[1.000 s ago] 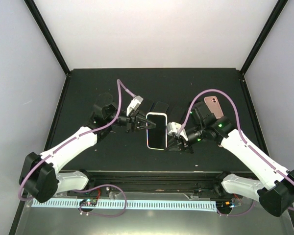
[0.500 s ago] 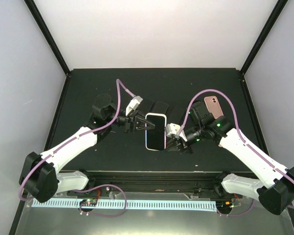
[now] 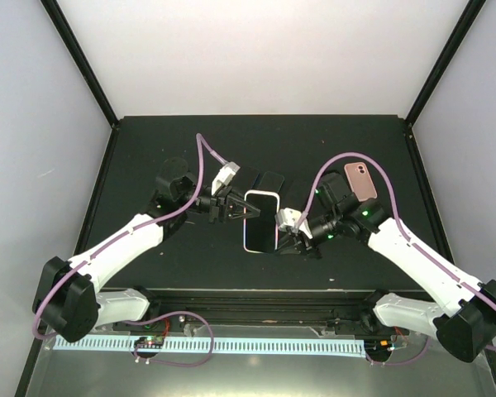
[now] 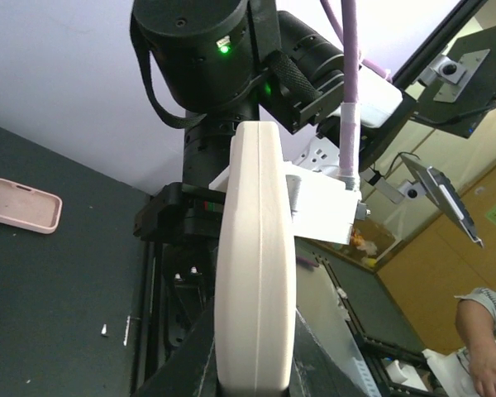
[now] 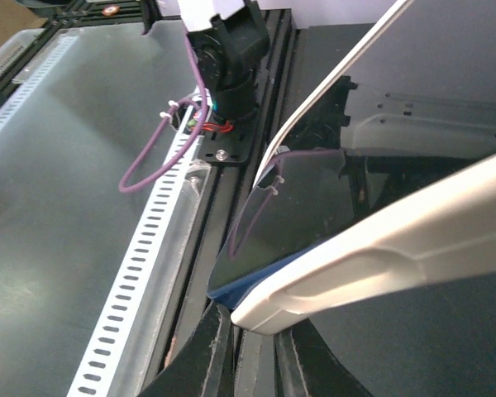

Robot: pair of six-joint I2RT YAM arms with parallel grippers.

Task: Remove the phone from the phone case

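Observation:
The phone (image 3: 260,221), dark screen up, sits in a white case and is held above the table between both grippers. My left gripper (image 3: 238,208) is shut on the case's left edge. In the left wrist view the white case (image 4: 255,273) stands edge-on between the fingers of that gripper (image 4: 252,364). My right gripper (image 3: 288,234) is at the lower right corner. In the right wrist view the white case corner (image 5: 314,285) sits pinched between the jaws of that gripper (image 5: 252,339). The phone's blue corner (image 5: 231,289) stands a little proud of the case there.
A pink phone case (image 3: 360,179) lies on the black table at the back right; it also shows in the left wrist view (image 4: 21,211). A black object (image 3: 269,181) lies on the table just behind the held phone. The slotted rail (image 3: 231,346) runs along the near edge.
The phone and both grippers have drifted slightly left. The grips look unchanged.

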